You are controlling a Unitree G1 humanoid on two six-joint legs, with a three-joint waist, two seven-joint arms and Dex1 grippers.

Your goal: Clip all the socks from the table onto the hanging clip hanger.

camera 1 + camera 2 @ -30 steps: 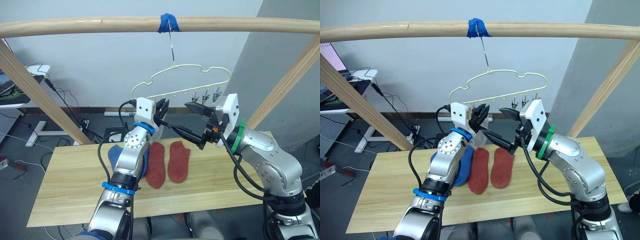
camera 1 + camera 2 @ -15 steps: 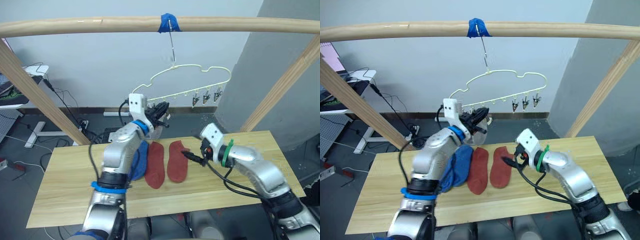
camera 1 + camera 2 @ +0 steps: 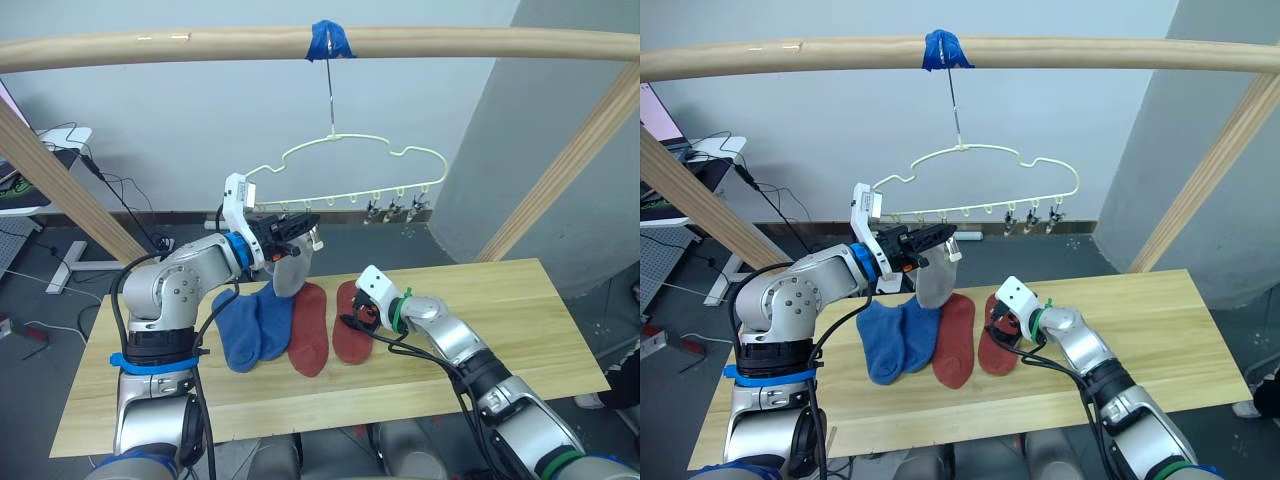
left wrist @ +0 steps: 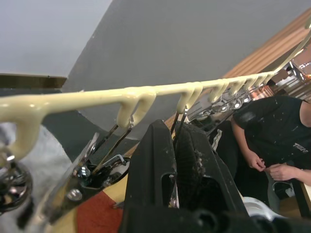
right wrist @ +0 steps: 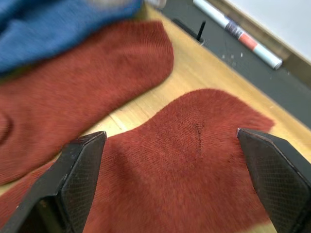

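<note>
So here's where we're at: the hanger [image 3: 352, 175] is dangling by its hook from the blue tape [image 3: 327, 40] on the top pole [image 3: 150, 48], with its clips strung along the bottom bar. A grey sock [image 3: 290, 272] hangs near the left end of that bar, toe pointing down over the table [image 3: 520, 330].

Our left gripper [image 3: 300, 222] is raised right at the bar, beside the top of the grey sock. In the left wrist view its fingers [image 4: 155, 165] sit close together, only a thin gap between them, with a clip [image 4: 104, 158] just beside them under the pale bar. They're pinching another clip that hangs from the bar. A person in a black shirt [image 4: 272, 131] shows in the background of that view.

Our right gripper [image 3: 349, 320] is low over the table, spread wide. The right wrist view shows both fingertips [image 5: 80, 167] straddling the right red sock [image 5: 189, 165], resting on or just above the fabric, nothing gripped.

On the table, left to right: two blue socks [image 3: 243, 328] side by side, the left red sock [image 3: 310, 328], then the right red one, with a narrow gap between the two red ones. They lie on the left-middle part of the table, near its far edge.
</note>
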